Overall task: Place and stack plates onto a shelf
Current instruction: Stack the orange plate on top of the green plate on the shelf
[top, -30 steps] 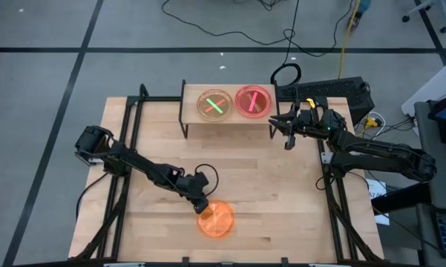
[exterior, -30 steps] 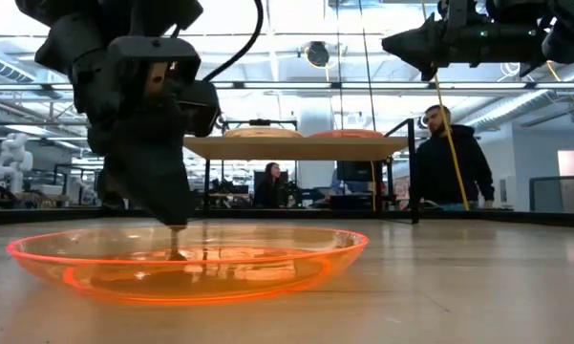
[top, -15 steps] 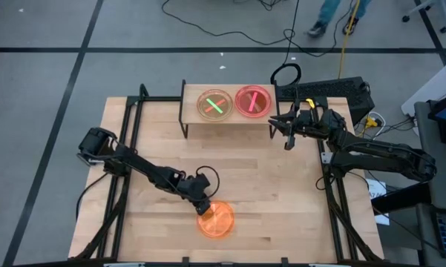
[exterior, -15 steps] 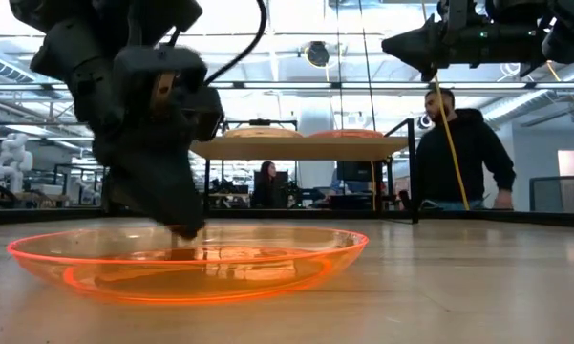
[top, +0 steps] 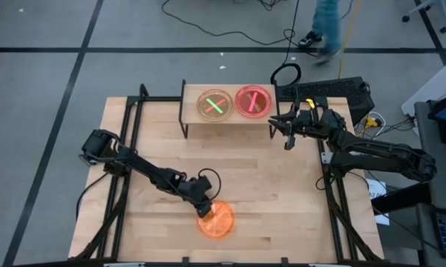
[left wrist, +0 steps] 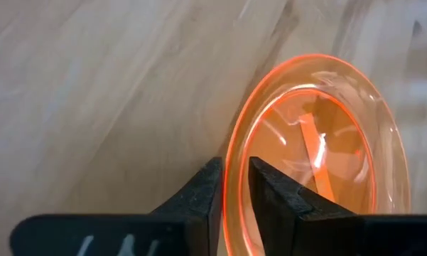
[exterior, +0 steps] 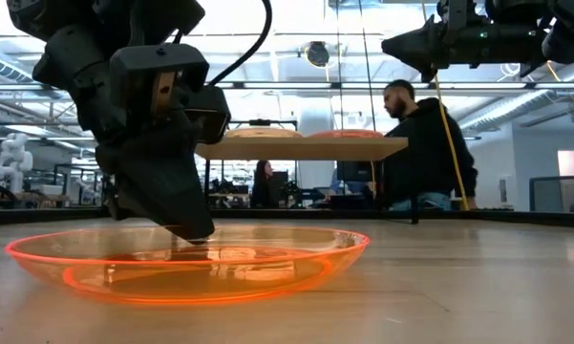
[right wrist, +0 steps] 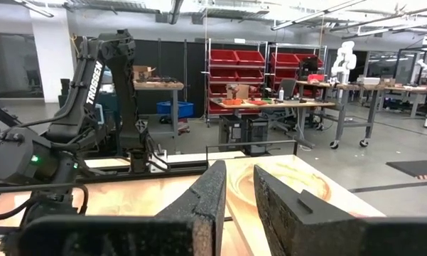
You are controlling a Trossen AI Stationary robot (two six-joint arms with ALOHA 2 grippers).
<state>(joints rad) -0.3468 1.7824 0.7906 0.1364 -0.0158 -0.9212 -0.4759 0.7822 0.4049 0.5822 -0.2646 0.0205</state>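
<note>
An orange plate point(top: 216, 219) is seen lying on the table point(top: 282, 200) near its front edge. Its rim is straddled by the nearly closed fingers of the left gripper point(left wrist: 231, 186), one inside and one outside. Two plate stacks, greenish point(top: 215, 104) and pink-red point(top: 253, 101), are set on the shelf point(top: 226, 121). The right gripper point(top: 286, 130) is held raised beside the shelf, fingers narrowly parted, empty.
</note>
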